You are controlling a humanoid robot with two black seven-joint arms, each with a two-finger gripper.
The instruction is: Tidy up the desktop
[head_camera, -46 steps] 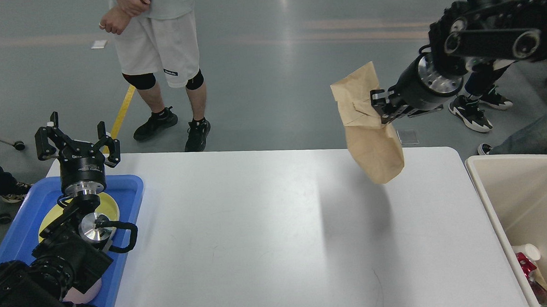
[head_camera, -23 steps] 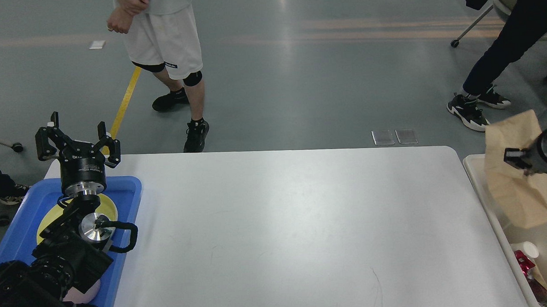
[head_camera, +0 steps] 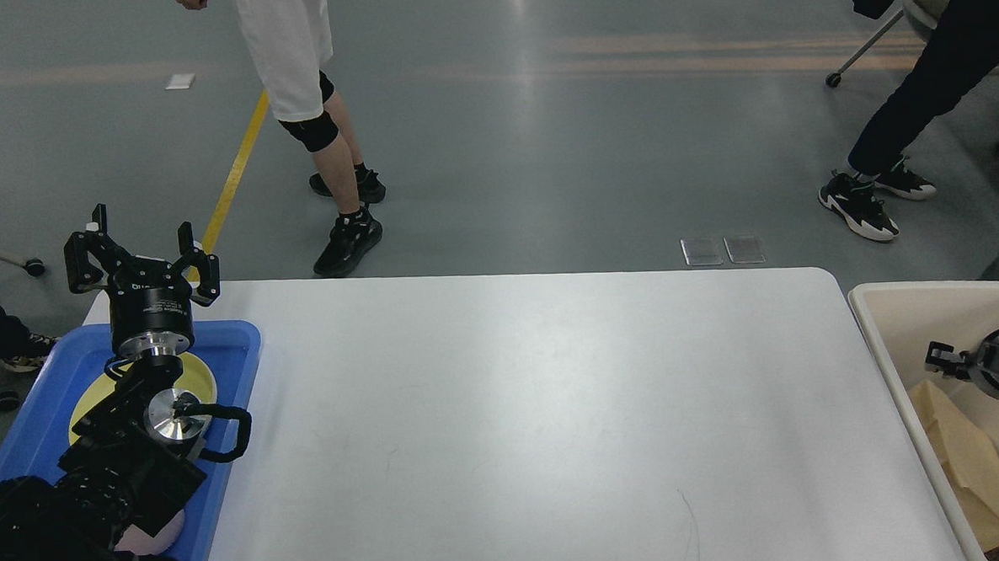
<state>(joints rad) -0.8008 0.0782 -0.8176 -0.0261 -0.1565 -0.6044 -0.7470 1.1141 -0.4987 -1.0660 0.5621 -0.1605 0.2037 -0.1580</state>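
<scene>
Desktop [head_camera: 505, 415] fills the middle of our view, its long axis running left to right, and we see nothing on the white surface between the tray and the bin.

At the left edge sits the blue tray [head_camera: 241, 342], holding a yellow plate [head_camera: 204, 373]. Our left gripper [head_camera: 140, 254] hangs above the tray's far end, fingers spread wide and holding nothing.

At the right edge stands the cream bin [head_camera: 873, 332]. A brown paper bag [head_camera: 962, 454] lies inside it against the left wall. Our right gripper [head_camera: 945, 358] hovers over the bin just above the bag; its fingers are wide apart. It appears to hold nothing.

Judgement: the desktop lies to the right of the left gripper and to the left of the right gripper, between the two. Neither arm is over it. With no item visible on the surface, we judge the tidying complete or nearly so.
</scene>
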